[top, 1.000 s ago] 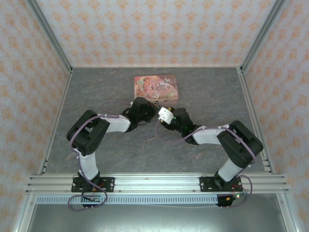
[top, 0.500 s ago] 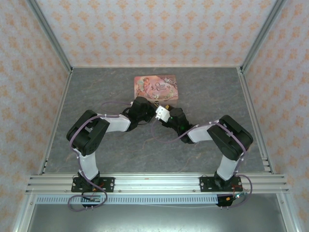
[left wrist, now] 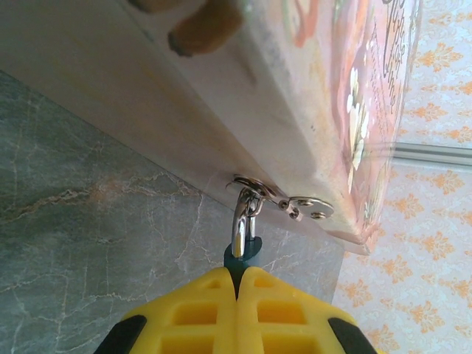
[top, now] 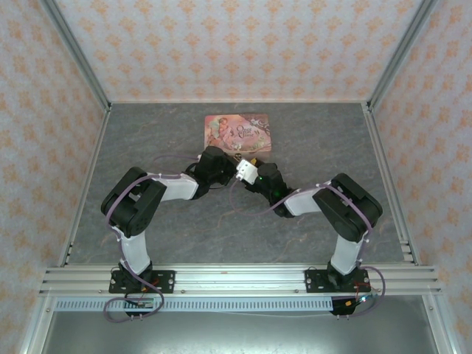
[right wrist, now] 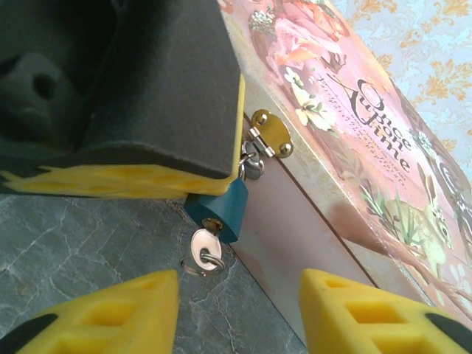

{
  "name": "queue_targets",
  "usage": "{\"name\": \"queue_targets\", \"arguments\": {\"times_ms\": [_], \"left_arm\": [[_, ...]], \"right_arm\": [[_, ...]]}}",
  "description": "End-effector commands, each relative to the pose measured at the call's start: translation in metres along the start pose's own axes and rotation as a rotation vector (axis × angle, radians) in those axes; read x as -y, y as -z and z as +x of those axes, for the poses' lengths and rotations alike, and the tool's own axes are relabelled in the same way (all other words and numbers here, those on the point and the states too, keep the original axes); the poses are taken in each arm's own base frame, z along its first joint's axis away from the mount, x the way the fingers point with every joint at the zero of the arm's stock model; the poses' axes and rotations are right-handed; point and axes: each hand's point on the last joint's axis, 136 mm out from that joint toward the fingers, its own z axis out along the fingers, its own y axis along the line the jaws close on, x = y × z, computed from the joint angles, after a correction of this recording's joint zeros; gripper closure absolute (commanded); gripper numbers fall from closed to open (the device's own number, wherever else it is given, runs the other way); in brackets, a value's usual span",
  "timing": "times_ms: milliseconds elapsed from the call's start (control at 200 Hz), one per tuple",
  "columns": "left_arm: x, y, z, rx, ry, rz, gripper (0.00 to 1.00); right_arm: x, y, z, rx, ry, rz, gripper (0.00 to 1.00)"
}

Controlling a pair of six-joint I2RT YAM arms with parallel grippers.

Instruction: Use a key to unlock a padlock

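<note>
Pinching the key (right wrist: 203, 247) well calls for the right end effector (right wrist: 237, 295), now spread and empty, to centre on the round head, grip it flat, and twist about the shaft only. The key sits in the padlock (right wrist: 221, 206), just above the worktop (right wrist: 88, 236). The left end effector (left wrist: 237, 280) is closed beside the padlock's body. The padlock hangs from the hasp (right wrist: 269, 133) on the pink tin (right wrist: 332, 125), long axis running hasp to keyhole, keyhole end pointing down and outward.
</note>
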Motion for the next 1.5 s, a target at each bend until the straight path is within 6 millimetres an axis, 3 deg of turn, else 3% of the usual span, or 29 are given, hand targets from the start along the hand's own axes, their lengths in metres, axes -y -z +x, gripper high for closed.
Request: {"name": "queue_targets", "arguments": {"times_ms": [0,155,290,636,1116,1496], "left_arm": [[0.023,0.006,0.007,-0.027,-0.016,0.045,1.0],[0.023,0.007,0.006,-0.027,-0.01,0.042,1.0],[0.024,0.007,0.007,-0.03,-0.007,0.041,1.0],[0.025,0.008,0.006,-0.03,-0.003,0.034,1.0],[0.025,0.008,0.007,-0.029,0.004,0.035,1.0],[0.026,0.007,0.008,-0.034,0.008,0.041,1.0]], "right_arm": [[0.004,0.0,-0.011,0.064,-0.016,0.018,0.48],[0.01,0.009,-0.004,0.081,-0.031,0.021,0.38],[0.002,0.014,0.001,0.091,0.031,-0.023,0.32],[0.006,0.006,-0.008,0.123,0.007,-0.004,0.34],[-0.004,-0.003,-0.01,0.114,-0.015,-0.046,0.51],[-0.005,-0.008,-0.009,0.097,-0.024,-0.04,0.73]]}}
